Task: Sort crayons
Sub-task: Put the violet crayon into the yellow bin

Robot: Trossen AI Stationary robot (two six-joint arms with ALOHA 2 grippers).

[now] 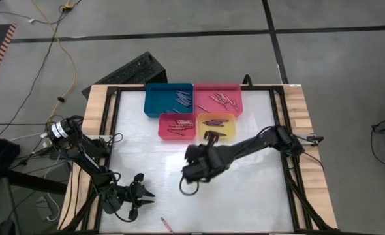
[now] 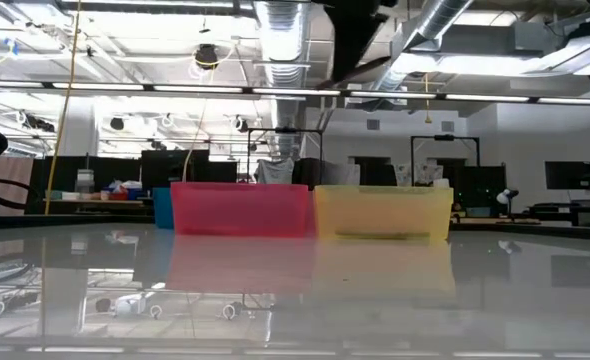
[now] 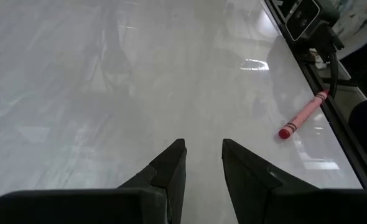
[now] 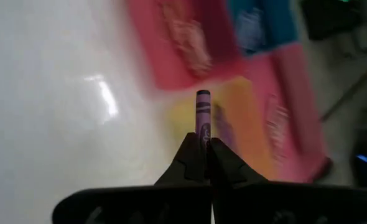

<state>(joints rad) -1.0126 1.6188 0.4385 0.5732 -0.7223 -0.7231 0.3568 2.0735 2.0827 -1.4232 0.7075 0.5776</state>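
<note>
right pincer point(image 4: 203, 152): clamped tight on a purple crayon point(image 4: 203, 115), which sticks straight out past the fingertips along the line of the arm.
where it hangs: above the middle of the table point(image 1: 245, 196), just short of the yellow tray point(image 1: 216, 128), with the crayon's free end pointing at that tray.
what the move turns on: the yellow tray lies dead ahead of the crayon's tip, the red tray point(image 1: 176, 126) to one side of it, the pink tray point(image 1: 217, 99) and blue tray point(image 1: 168, 100) behind, toward the far edge. I'd judge a short push forward puts the crayon over the yellow one.
left pincer point(image 3: 203, 155): partly open, nothing in it, low over the table near the near left corner.
stray crayon: a pink crayon point(image 3: 303, 114) lies flat close to the near edge, off to the side of the left pincer and clear of it, its length slanting across the pincer's aim.
nearer arm: the left one, by a long way; the right arm is well apart from that crayon.
already sorted: crayons lie in all four trays, as far as the overhead view shows.
</note>
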